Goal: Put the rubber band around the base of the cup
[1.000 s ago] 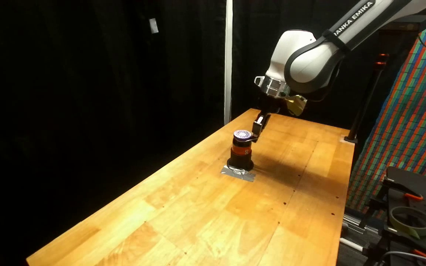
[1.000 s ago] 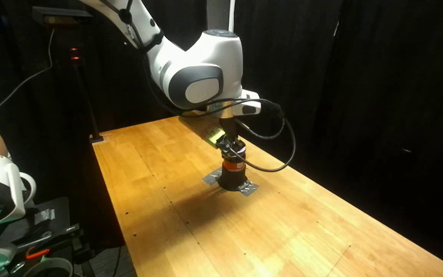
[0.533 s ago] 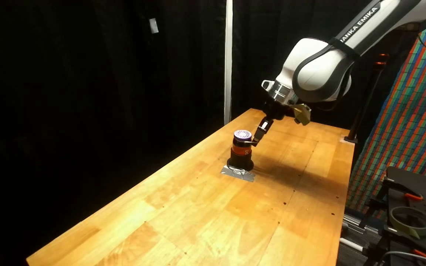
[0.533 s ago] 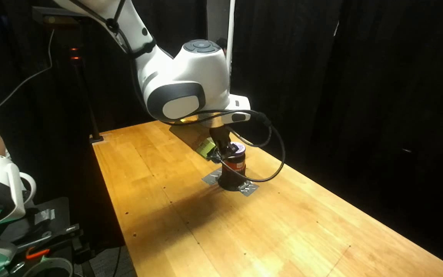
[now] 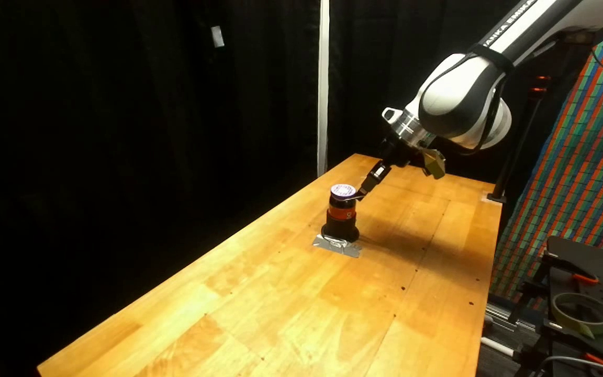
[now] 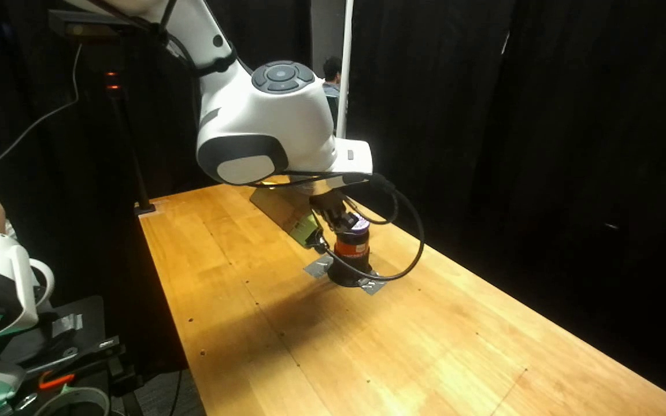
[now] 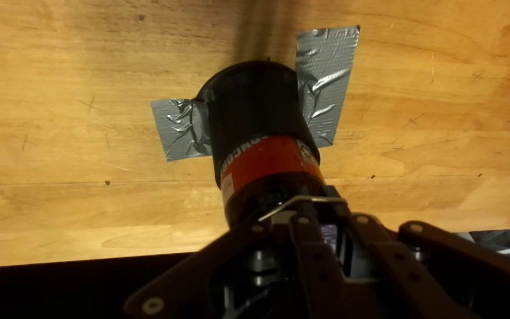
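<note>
The cup (image 5: 342, 213) is a dark upright cylinder with an orange-red section and a purple-white top. It also shows in another exterior view (image 6: 350, 249) and leans through the wrist view (image 7: 272, 159). My gripper (image 7: 320, 203) is partly open; a narrow gap shows the purple top behind. Its fingertips sit beside the cup's upper edge, and the hand is tilted in an exterior view (image 5: 361, 195). The rubber band (image 7: 281, 207) is a thin pale line across the fingertips toward the cup's upper part, also seen in an exterior view (image 5: 353, 198). Its far side is hidden.
Silver tape (image 7: 328, 84) holds the cup's foot to the wooden table (image 5: 301, 303). A black cable (image 6: 420, 242) hangs in a loop from the wrist near the cup. A side bench with a tape roll (image 5: 582, 313) stands beyond the table edge.
The arm and wrist have swung away from the cup and the hand has tilted. The fingertips stay near the cup's upper edge, dipping slightly and rising again. The cup has not moved.
</note>
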`<state>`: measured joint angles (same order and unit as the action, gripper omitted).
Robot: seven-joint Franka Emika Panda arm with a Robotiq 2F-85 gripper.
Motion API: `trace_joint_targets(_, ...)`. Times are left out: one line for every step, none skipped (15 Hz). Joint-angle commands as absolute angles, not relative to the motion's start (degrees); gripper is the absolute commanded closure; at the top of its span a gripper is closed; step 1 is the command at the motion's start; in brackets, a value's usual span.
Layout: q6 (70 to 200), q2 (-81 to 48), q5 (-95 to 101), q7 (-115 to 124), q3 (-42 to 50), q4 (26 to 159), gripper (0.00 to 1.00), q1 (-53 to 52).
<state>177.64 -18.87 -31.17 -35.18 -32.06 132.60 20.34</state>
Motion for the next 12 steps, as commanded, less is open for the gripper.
trace_joint_targets(183.16,-18.09,-35.69,-40.16,-40.30,134.80,0.86,27.59)
trace_joint_targets(185.02,-18.47,-36.42,-41.15,-42.82,135.00,0.86,29.80)
trace_joint_targets(186.65,-18.93,-36.75,-41.59,-45.31,135.22,0.86,31.97)
trace_joint_targets(188.19,-19.16,-36.63,-41.98,-47.66,135.69,0.86,34.12)
trace_joint_targets(189.32,-19.85,-36.20,-42.27,-49.96,135.92,0.86,36.31)
trace_joint_targets(190.51,-20.08,-35.66,-42.03,-51.98,136.57,0.85,38.18)
trace_joint_targets(191.14,-20.37,-35.16,-41.89,-53.86,137.12,0.85,40.12)
trace_joint_targets(191.92,-20.87,-34.72,-41.84,-55.57,137.60,0.85,41.92)
trace_joint_targets(190.60,-20.00,-34.91,-41.24,-55.87,138.34,0.70,42.65)
trace_joint_targets(187.37,-18.99,-35.52,-40.39,-56.01,138.77,0.60,43.53)
trace_joint_targets(188.56,-19.99,-35.05,-40.52,-54.07,137.59,0.79,41.04)
trace_joint_targets(188.05,-19.99,-35.05,-40.52,-54.49,138.00,0.73,41.86)
